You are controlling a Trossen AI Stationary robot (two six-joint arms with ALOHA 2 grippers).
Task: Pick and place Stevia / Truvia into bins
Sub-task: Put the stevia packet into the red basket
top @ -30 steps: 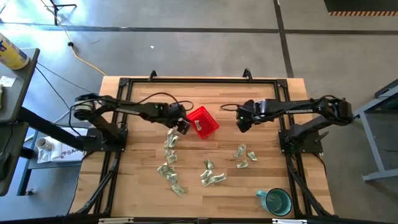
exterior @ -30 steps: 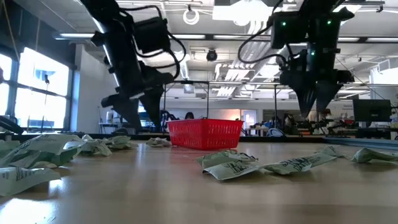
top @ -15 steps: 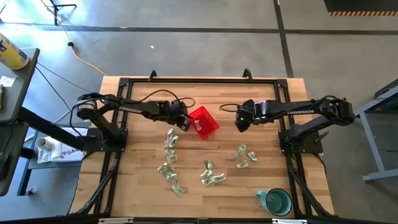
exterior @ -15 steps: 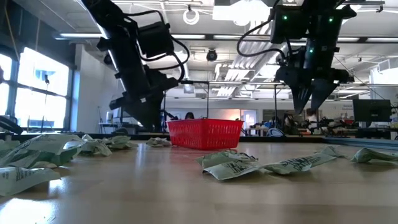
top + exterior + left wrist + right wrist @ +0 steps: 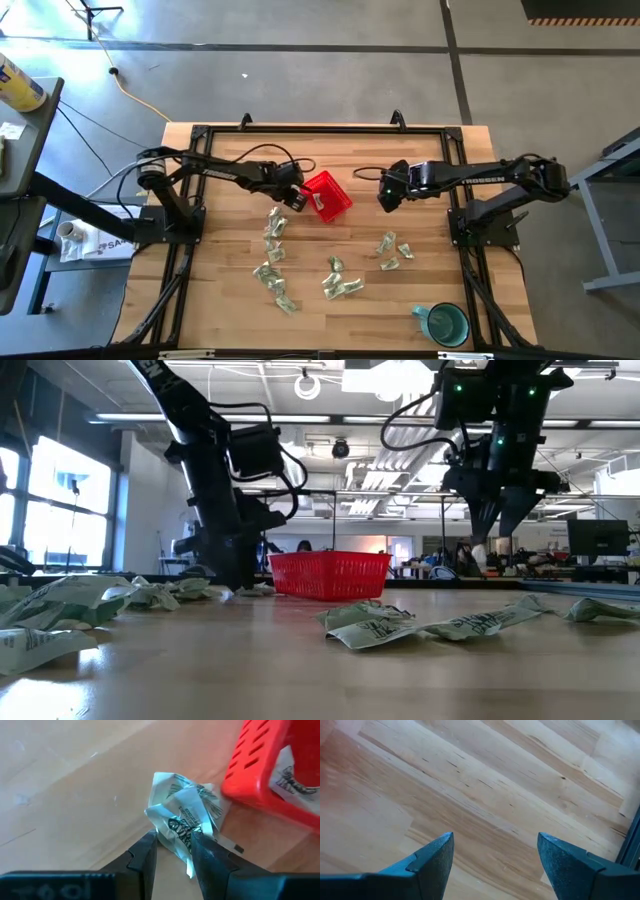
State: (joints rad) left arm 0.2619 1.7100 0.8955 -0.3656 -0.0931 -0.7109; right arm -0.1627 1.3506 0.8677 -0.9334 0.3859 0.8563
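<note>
The red basket [image 5: 326, 195] stands mid-table, tilted askew, with one packet [image 5: 292, 775] inside. Pale green and white packets lie loose in groups nearer the table's near edge [image 5: 274, 245], [image 5: 340, 280], [image 5: 392, 248]. My left gripper [image 5: 293, 198] is low at the basket's left side and is closing on a crumpled packet [image 5: 182, 812] beside the basket wall [image 5: 250, 775]. My right gripper [image 5: 384, 197] hangs open above bare wood to the right of the basket, holding nothing [image 5: 495, 840]. My left gripper has the crumpled packet between its two parted fingers [image 5: 145, 852], not yet pinched, at the end nearest the gripper [image 5: 177, 832]. The fingers come from above, slanting from the table's left. The rest of the packet sticks out past the fingertips toward the basket. Whether it rests on the wood, I cannot tell.
A teal mug [image 5: 445, 323] stands at the near right corner. Black frame rails run along the table's edges [image 5: 320, 130]. Bare wood lies between the basket and the far edge, and under my right gripper.
My left gripper has shifted slightly toward the basket and come down close to the table at the basket's left side. The basket and the loose packets have stayed in place.
</note>
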